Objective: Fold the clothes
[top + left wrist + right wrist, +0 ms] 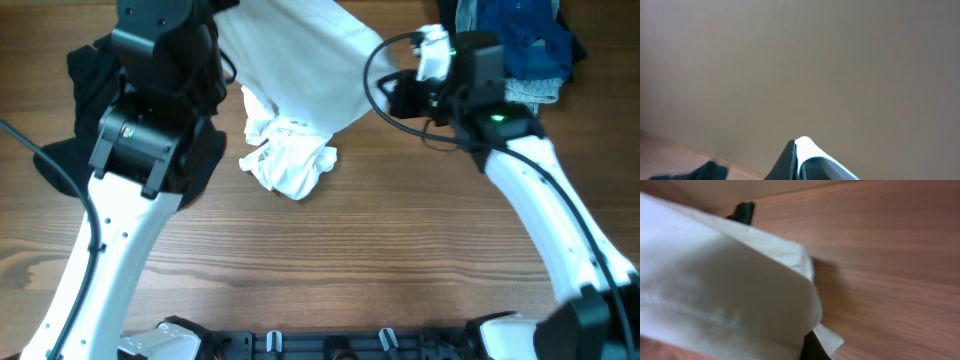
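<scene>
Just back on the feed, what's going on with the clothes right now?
Both arms hold the white T-shirt up between them. The left end effector is shut on one edge and the right end effector on another. The shirt's lower part lies bunched on the table. The black garment lies crumpled at the left, not folded yet. A pile of jeans and navy cloth sits at the far right.

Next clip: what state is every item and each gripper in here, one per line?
white T-shirt, unfolded, part lifted taut between both grippers, the rest bunched on the table.
black garment, crumpled on the table, not held.
jeans, heaped at the far right, not held.
navy garment, heaped with the jeans, not held.
left gripper, shut on the white T-shirt.
right gripper, shut on the white T-shirt.
</scene>
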Action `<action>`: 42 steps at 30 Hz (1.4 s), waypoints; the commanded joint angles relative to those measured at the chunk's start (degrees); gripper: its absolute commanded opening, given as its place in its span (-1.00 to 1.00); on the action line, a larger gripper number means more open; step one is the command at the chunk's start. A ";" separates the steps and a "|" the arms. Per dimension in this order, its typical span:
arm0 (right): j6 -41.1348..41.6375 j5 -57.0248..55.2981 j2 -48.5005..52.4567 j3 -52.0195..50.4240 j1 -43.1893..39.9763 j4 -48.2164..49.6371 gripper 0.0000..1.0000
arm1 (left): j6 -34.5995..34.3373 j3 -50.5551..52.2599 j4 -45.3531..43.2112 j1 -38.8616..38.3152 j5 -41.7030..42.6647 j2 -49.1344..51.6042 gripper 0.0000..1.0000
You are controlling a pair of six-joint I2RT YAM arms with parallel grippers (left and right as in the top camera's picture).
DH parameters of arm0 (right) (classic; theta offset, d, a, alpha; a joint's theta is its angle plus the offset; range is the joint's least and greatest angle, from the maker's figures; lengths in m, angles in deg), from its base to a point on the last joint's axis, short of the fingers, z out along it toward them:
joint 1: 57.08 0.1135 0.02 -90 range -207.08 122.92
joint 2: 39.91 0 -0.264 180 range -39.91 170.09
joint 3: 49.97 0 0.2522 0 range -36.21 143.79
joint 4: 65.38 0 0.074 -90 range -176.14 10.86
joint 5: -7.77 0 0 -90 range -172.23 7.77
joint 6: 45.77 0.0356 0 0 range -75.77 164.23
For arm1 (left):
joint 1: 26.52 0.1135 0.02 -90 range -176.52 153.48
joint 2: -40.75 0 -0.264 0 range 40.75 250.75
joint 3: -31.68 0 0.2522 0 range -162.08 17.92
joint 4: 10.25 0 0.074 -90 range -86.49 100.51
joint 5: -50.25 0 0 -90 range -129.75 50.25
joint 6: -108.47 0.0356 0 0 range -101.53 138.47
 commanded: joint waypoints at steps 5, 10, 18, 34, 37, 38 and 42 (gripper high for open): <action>-10.14 -10.36 -3.06 13.62 0.26 -9.81 -0.91 | 2.49 -0.72 10.97 -0.74 -0.46 -2.12 -0.92; -11.28 -17.33 -3.39 25.40 0.20 -13.70 -0.91 | 10.71 -0.72 0.35 -0.83 -0.46 -4.57 -0.92; -15.58 -20.90 -4.07 46.16 -1.88 -24.41 -0.92 | 23.21 -0.72 -11.43 -5.35 -0.48 -13.99 -0.92; -18.05 -20.83 -8.04 66.93 -6.32 -35.43 -0.92 | 25.86 -0.81 -17.70 -7.23 7.72 -27.12 -0.92; -18.03 -20.59 -7.37 66.90 -6.32 -36.00 -0.92 | 25.88 -0.81 -16.37 -7.23 7.69 -25.92 -0.92; -18.03 -20.39 -6.93 66.90 -6.32 -36.15 -0.91 | 25.88 -0.81 -16.22 -7.23 7.69 -25.31 -0.92; -18.01 -19.19 -4.07 66.90 -6.32 -36.98 -0.92 | 25.64 -0.81 -14.40 -7.23 7.69 -22.08 -0.92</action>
